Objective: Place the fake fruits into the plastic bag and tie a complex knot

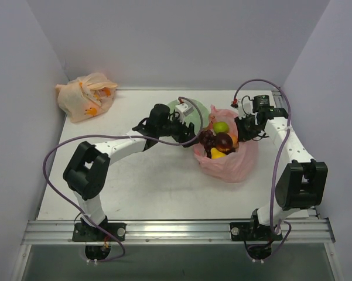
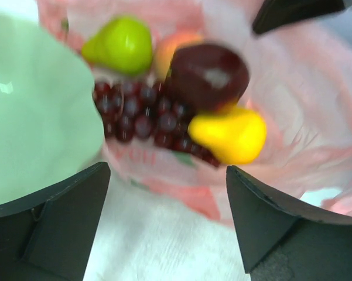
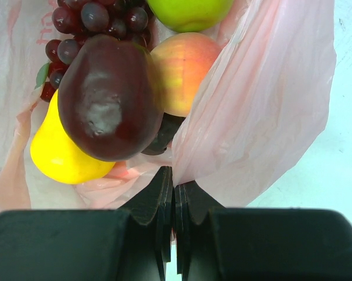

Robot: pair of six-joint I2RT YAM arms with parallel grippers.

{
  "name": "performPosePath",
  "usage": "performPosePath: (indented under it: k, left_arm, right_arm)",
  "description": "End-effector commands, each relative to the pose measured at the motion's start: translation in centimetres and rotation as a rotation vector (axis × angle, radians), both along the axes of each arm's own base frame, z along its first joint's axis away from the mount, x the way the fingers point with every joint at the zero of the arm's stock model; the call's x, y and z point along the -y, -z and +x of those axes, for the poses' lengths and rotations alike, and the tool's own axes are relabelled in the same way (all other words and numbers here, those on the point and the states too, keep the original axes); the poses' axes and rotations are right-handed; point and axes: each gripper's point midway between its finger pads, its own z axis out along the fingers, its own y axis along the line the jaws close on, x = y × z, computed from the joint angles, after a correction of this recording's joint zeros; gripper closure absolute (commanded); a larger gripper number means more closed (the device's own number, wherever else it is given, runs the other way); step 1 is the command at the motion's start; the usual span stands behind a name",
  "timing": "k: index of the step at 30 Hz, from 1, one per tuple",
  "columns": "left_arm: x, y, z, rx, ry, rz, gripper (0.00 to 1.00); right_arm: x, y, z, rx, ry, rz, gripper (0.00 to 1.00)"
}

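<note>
The pink plastic bag (image 1: 231, 164) lies open right of centre on the table. Inside it are a green pear (image 2: 120, 44), a peach (image 3: 184, 73), a dark red fruit (image 3: 108, 96), a yellow pear (image 2: 231, 134) and a grape bunch (image 2: 140, 117). My left gripper (image 2: 167, 199) hovers open at the bag's left rim, nothing between its fingers, table beneath. At the bag's right rim my right gripper (image 3: 174, 184) is shut on a fold of the pink film (image 3: 263, 117). From above, the left gripper (image 1: 190, 137) and right gripper (image 1: 241, 132) flank the fruit.
A pale green bowl (image 1: 196, 114) stands just behind the left gripper, touching the bag's left side. A tied pale orange bag (image 1: 85, 96) sits at the back left corner. Grey walls close in on three sides; a metal rail (image 1: 176, 231) runs along the near edge.
</note>
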Motion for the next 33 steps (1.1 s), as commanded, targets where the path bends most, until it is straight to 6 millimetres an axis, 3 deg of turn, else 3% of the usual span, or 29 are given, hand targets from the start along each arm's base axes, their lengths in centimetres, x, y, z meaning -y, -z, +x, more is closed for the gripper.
performPosePath:
  k: [1, 7, 9, 15, 16, 18, 25, 26, 27, 30, 33]
  left_arm:
    - [-1.9, 1.6, -1.1, -0.023, -0.012, 0.076, 0.10]
    - [-2.9, 4.7, -1.0, -0.043, -0.040, 0.141, 0.18]
    - [-2.9, 4.8, 0.1, -0.011, -0.063, 0.160, 0.18]
    - [-3.9, 8.2, 4.3, -0.027, -0.151, 0.237, 0.19]
    - [-3.8, 7.7, 5.2, -0.017, -0.164, 0.232, 0.20]
    - [-3.9, 8.7, 5.9, -0.025, -0.176, 0.250, 0.20]
    - [-3.4, 8.3, 9.7, 0.039, -0.229, 0.249, 0.20]
    - [-2.9, 7.0, 10.7, 0.067, -0.239, 0.230, 0.19]
    - [-2.9, 7.5, 11.4, 0.065, -0.250, 0.233, 0.18]
    - [-2.6, 6.1, 13.8, 0.098, -0.283, 0.208, 0.16]
    - [-2.2, 4.5, 15.0, 0.107, -0.276, 0.167, 0.14]
  right_arm:
    - [-0.2, -0.7, -1.0, 0.008, -0.015, 0.009, 1.00]
    - [-0.4, -0.4, -1.7, -0.004, -0.029, 0.008, 1.00]
    - [-0.3, -0.3, -2.1, -0.010, -0.035, 0.002, 1.00]
    - [-0.5, 0.2, -3.0, -0.030, -0.051, -0.002, 1.00]
    - [-0.5, 0.3, -3.1, -0.033, -0.054, -0.004, 1.00]
    - [-0.6, 0.3, -3.2, -0.035, -0.058, -0.007, 1.00]
    - [-1.0, 0.7, -4.2, -0.060, -0.080, -0.001, 1.00]
    - [-1.2, 0.8, -4.4, -0.066, -0.089, -0.002, 1.00]
    - [-1.3, 0.9, -4.6, -0.069, -0.093, -0.003, 1.00]
    - [-1.4, 1.2, -5.2, -0.085, -0.105, -0.006, 1.00]
    - [-1.5, 1.3, -5.7, -0.097, -0.109, -0.003, 1.00]
